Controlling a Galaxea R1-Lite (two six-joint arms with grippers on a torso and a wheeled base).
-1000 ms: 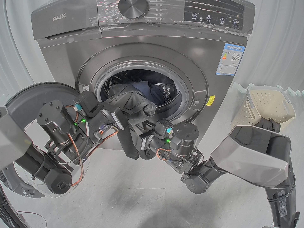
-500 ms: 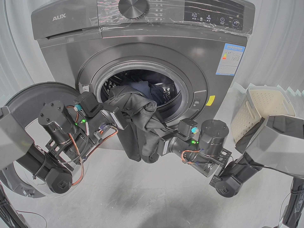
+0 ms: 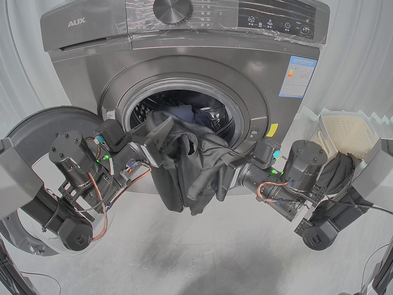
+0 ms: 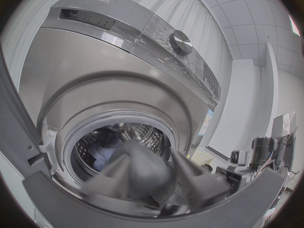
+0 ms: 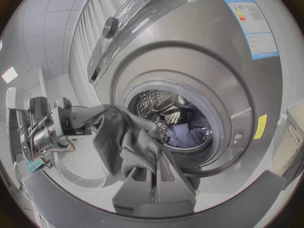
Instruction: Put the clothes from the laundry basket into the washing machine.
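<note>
Left pincer opening, right pincer seemingly clamped

The washing machine stands grey and front-loading, its round door swung wide open to the left of the machine. Deep in its drum lie blue clothes. Right at the machine's mouth, a dark grey garment hangs between the left hand and the right hand, which pinches the cloth tight. The garment's top reaches the opening and the rest dangles down the machine's front. To the machine's right sits the cream, perforated laundry basket, with a dark bundle at its near edge.
</note>
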